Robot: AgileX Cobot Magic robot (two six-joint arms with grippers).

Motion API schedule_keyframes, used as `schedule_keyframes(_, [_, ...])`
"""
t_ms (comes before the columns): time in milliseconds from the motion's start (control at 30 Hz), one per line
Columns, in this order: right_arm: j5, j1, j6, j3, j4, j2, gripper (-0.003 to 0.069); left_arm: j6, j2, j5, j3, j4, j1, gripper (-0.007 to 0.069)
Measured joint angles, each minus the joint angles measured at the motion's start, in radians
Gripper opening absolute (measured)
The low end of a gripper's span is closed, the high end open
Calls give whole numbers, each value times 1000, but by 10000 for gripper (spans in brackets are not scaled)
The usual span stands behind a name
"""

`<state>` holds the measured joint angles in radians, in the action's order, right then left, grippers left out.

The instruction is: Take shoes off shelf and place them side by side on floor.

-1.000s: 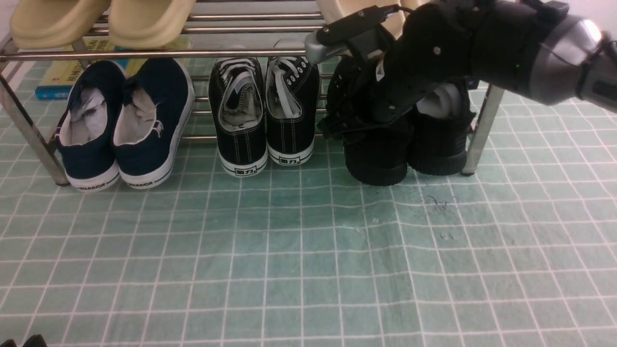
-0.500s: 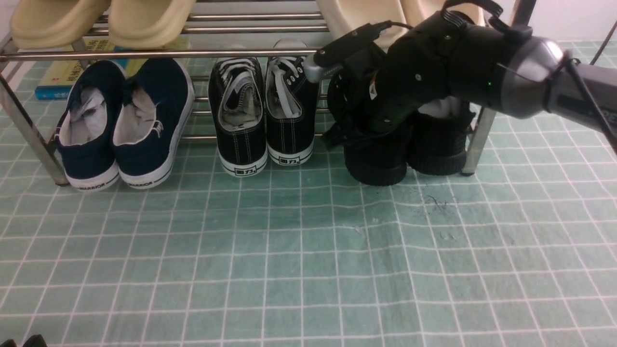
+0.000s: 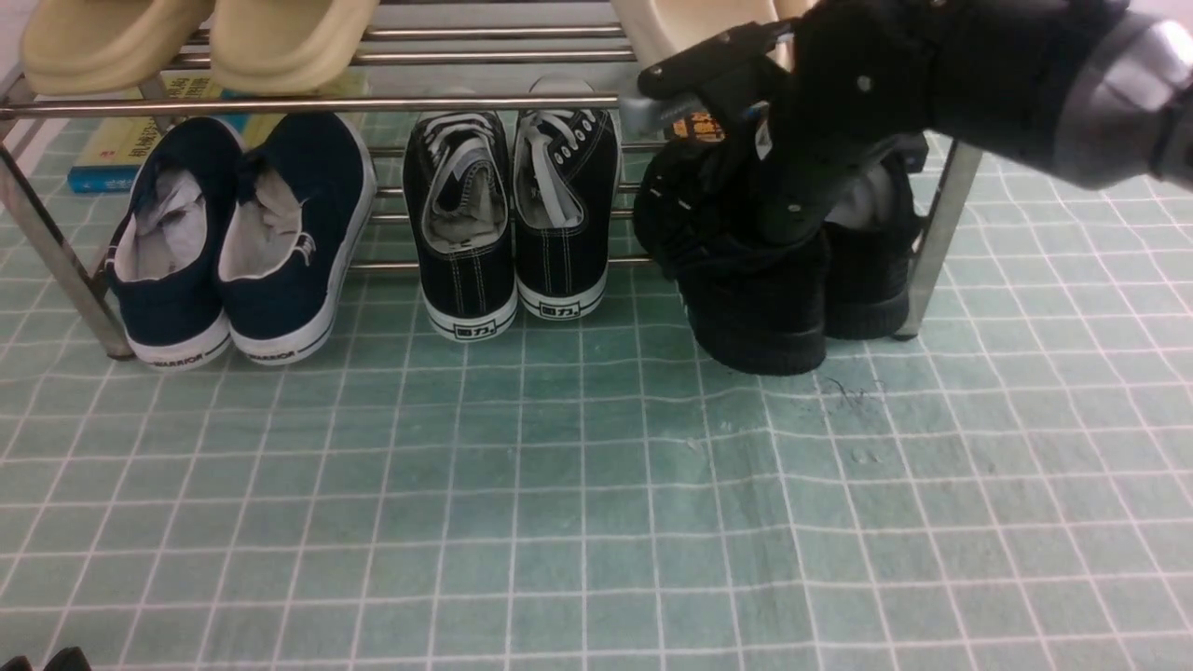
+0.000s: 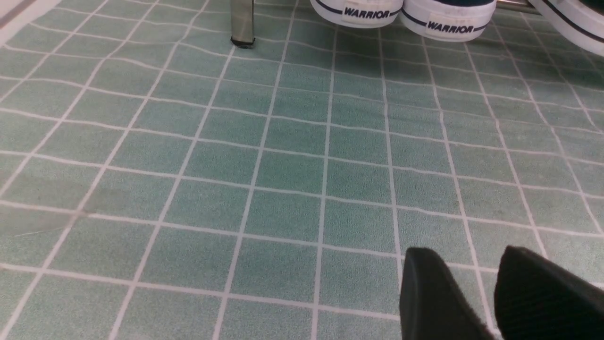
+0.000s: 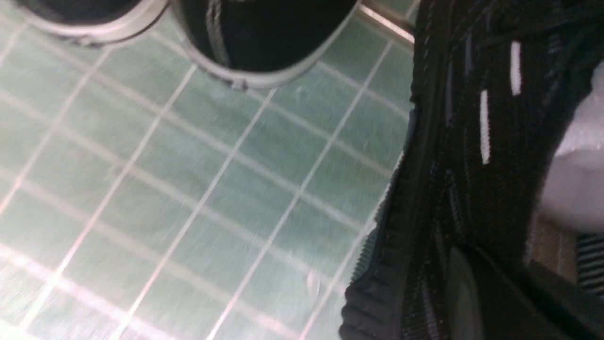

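Black shoe has come slightly forward on the shelf.
Heel just past the shelf's front, it tilts, right gripper jaws clamped on its collar; its mate sits on the shelf's lower tier; left gripper jaws slightly apart, empty.

The shelf is stood on the floor. On its lower tier, slip-ons are set at the left, canvas sneakers in the middle, and knit sneakers at the right end, beside a leg. The left knit sneaker is set forward of the right knit sneaker, heel past the shelf's front, its side wall pinched in the right claw. Slippers are laid on the upper tier. A book is seen on the floor behind the slip-ons.
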<state>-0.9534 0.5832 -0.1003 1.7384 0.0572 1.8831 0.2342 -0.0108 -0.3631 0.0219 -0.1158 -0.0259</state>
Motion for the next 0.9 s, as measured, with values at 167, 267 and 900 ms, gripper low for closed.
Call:
schedule_keyframes(167, [-115,0,40,0,-79,-106,3,0,0,0,0,0,0,242])
schedule_keyframes(267, [-201,0,80,0,-160,-181,3,0,0,0,0,0,0,242])
schedule_keyframes(900, [-310,110,90,-200,-357,-464,8,0,0,0,0,0,0,242])
